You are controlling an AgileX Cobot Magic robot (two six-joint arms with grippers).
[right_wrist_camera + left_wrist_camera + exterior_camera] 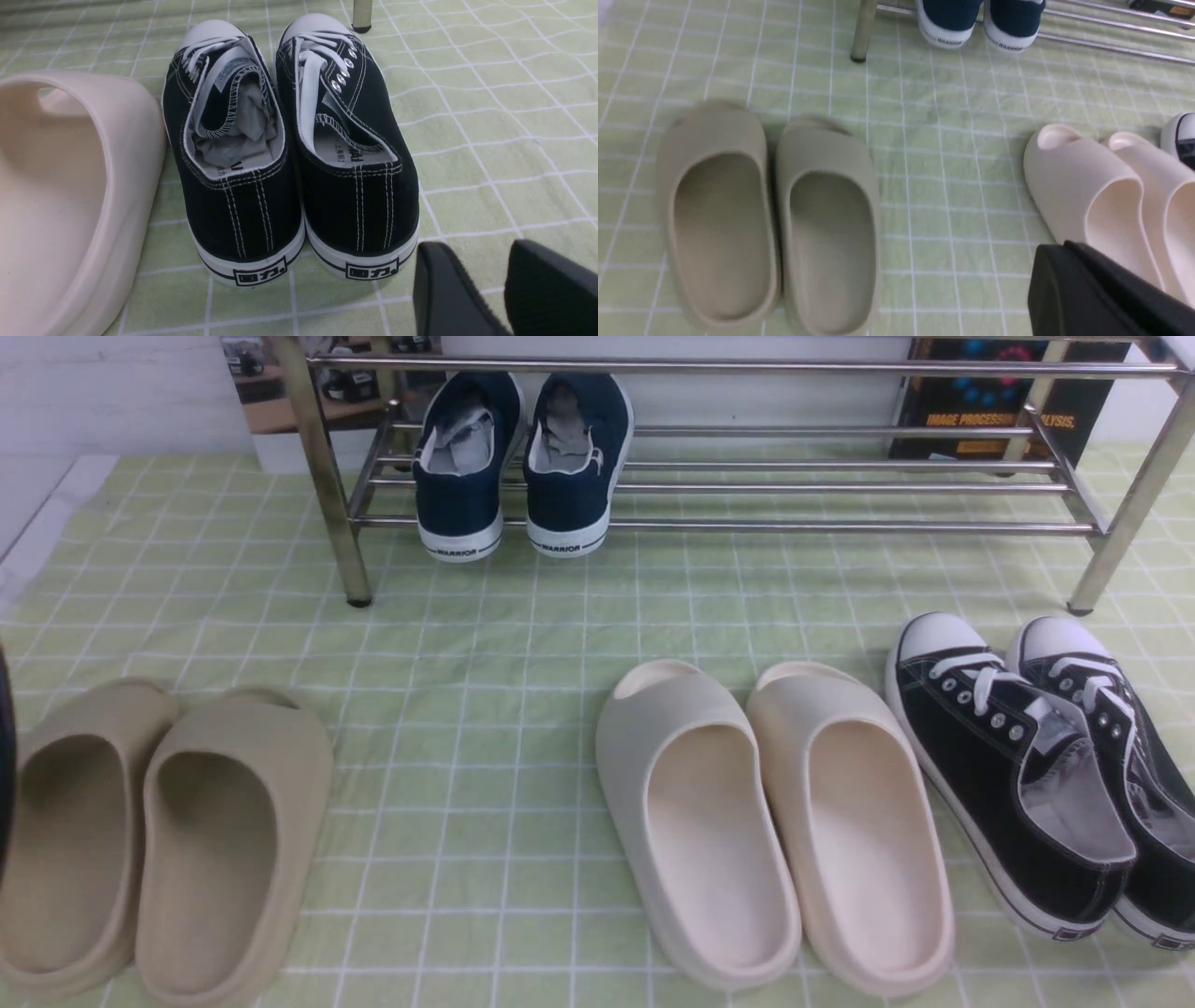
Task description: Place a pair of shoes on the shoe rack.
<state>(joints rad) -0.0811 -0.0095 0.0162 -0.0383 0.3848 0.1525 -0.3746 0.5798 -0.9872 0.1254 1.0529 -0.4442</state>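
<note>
Chrome tubes of the shoe rack [747,485] run left to right along the far edge of the table [523,616]; its top and right end are cut off. The pair of shoes [523,457], navy canvas, stands on the lower tubes at the left end, side by side, long axes running near to far, heels toward the camera, toes hidden behind the upper rail. The left gripper [1101,289] shows only one dark block, jaws closed and empty. The right gripper [486,289] has its jaws parted, empty, near the black sneakers [289,154].
</note>
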